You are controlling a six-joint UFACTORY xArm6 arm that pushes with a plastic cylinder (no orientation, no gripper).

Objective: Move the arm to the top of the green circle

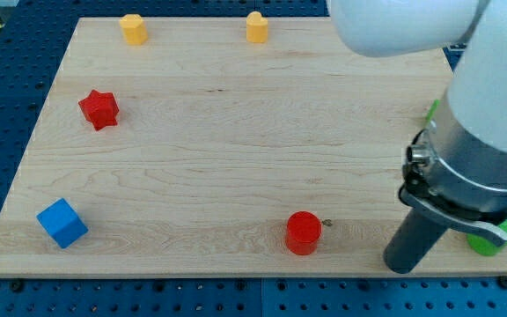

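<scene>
My tip (pixel 405 267) is sitting on the smooth wooden board (pixel 236 158), just to the view's left of the green circle (pixel 487 242); it is a plain dark rod with no jaws, so it is holding nothing; the green circle is peeking out behind the big white and grey arm (pixel 482 132), near the board's bottom right corner; a round red cylinder (pixel 304 232) is standing further to the view's left of the green circle; a blue cube (pixel 62 222), a red star (pixel 99 108) and two yellow blocks (pixel 134 28) (pixel 256 26) are lying far off, well apart from it.
</scene>
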